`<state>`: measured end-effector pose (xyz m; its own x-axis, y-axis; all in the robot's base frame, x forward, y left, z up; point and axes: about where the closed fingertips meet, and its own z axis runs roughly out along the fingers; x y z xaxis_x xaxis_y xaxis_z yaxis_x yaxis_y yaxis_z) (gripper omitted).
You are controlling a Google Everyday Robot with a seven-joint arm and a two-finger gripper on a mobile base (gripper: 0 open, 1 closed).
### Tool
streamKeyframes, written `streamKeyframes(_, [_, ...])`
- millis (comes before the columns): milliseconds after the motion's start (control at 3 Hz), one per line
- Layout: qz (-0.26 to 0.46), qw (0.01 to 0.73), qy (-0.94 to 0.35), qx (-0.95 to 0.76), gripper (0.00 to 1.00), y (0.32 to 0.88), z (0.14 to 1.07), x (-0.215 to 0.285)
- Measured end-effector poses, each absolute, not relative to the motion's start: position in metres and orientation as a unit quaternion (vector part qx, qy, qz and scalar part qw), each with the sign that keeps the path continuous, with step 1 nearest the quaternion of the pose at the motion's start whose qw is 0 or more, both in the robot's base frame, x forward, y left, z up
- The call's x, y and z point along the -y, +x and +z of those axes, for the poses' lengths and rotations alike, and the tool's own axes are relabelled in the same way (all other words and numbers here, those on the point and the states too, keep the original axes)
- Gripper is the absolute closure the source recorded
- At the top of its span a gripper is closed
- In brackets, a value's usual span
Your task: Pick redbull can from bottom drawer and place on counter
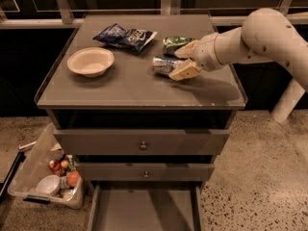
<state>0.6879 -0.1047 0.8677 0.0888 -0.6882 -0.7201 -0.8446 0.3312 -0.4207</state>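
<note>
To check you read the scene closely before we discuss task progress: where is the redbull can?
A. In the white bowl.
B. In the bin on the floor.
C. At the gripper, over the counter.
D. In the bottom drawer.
C: the redbull can is at the gripper over the counter, right of the bowl; the open bottom drawer shows no can.

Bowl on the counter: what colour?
Cream bowl, camera view; gripper is at the redbull can on the counter.
</note>
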Motion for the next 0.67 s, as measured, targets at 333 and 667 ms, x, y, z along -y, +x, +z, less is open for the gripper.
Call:
streamKeyframes(333, [0.084,0.466,-0.572,-0.67,0.0,0.6879,0.8677,0.1046])
streamKeyframes(667, [0.084,0.466,-0.572,-0.67,0.0,0.6879,0.8677,0.1046])
